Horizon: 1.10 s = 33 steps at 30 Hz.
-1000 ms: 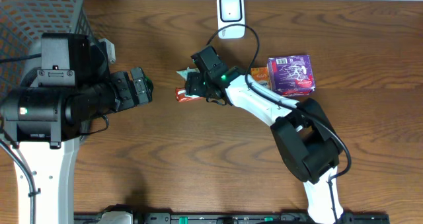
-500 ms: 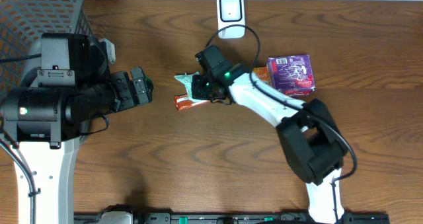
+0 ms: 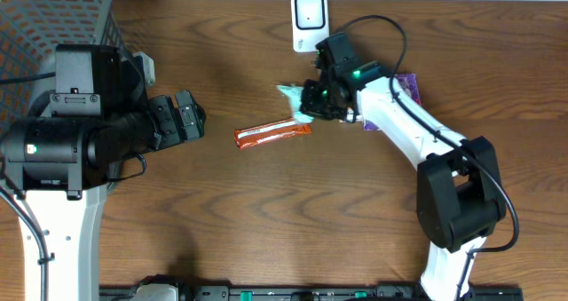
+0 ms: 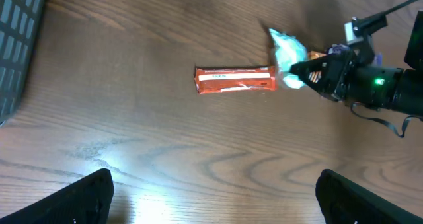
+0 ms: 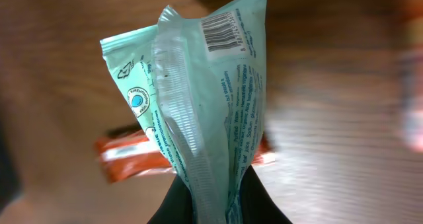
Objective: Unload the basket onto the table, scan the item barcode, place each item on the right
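Right claw [image 3: 308, 104] is hanging over the counter [image 3: 222, 212], pinching the pouch [image 5: 205, 105] by its bottom end. Your left claw [image 3: 191, 116] is sitting spread wide, well apart. You're carrying the pouch across the table. The pouch is sticking lengthwise away from the fingers, with the barcode [image 5: 221, 31] at its far end. Its small print is running too fine to read.

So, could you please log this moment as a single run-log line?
right tool: shut on mint packet | barcode: visible in right wrist view | left tool: open, empty | orange bar: on table
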Tool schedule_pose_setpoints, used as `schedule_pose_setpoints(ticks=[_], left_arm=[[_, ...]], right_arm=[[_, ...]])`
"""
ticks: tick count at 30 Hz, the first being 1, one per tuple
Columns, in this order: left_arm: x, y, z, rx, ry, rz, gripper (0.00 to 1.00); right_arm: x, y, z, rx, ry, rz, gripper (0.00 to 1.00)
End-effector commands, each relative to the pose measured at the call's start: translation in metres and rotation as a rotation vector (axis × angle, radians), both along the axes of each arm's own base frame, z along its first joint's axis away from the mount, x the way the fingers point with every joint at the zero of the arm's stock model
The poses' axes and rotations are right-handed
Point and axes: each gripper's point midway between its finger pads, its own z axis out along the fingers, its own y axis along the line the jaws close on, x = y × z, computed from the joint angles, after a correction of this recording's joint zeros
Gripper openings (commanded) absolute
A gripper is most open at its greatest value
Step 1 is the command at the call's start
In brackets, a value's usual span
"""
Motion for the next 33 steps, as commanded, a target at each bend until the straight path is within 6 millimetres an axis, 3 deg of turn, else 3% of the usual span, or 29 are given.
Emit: schedule_pose_setpoints(ticks=[1,4,5,6,8,14,17,27,33], left_arm=[[0.001,-0.002,0.005,0.0,-0.017,-0.013,0.98],[0.001,-0.002,0.005,0.0,-0.017,-0.013,0.98],[0.001,-0.002,0.005,0.0,-0.017,-0.013,0.98],[0.001,-0.002,0.005,0.0,-0.017,-0.013,0.98],[0.001,-0.002,0.005,0.0,-0.017,-0.013,0.98],[0.001,-0.002,0.005,0.0,-0.017,-0.013,0.98],[0.001,-0.002,0.005,0.0,-0.017,-0.013,0.98],[0.001,-0.002,0.005,0.0,-0.017,-0.013,0.98],[0.001,-0.002,0.005,0.0,-0.017,-0.013,0.98]], right_arm=[[0.019,-0.036,0.002,-0.163,-0.087,-0.077,0.01],[0.027,-0.047,0.003,-0.225,-0.128,-0.102,0.01],[0.028,-0.046,0.004,-0.226,-0.139,-0.089,0.06],[0.031,-0.045,0.005,-0.228,-0.156,-0.068,0.35],[0.031,-0.045,0.005,-0.226,-0.156,-0.068,0.55],[0.023,-0.028,0.008,-0.141,-0.131,0.005,0.71],[0.019,-0.017,0.012,-0.084,-0.118,0.042,0.83],[-0.019,0.042,0.031,0.198,-0.04,0.263,0.93],[-0.043,0.072,0.026,0.154,-0.022,0.287,0.99]])
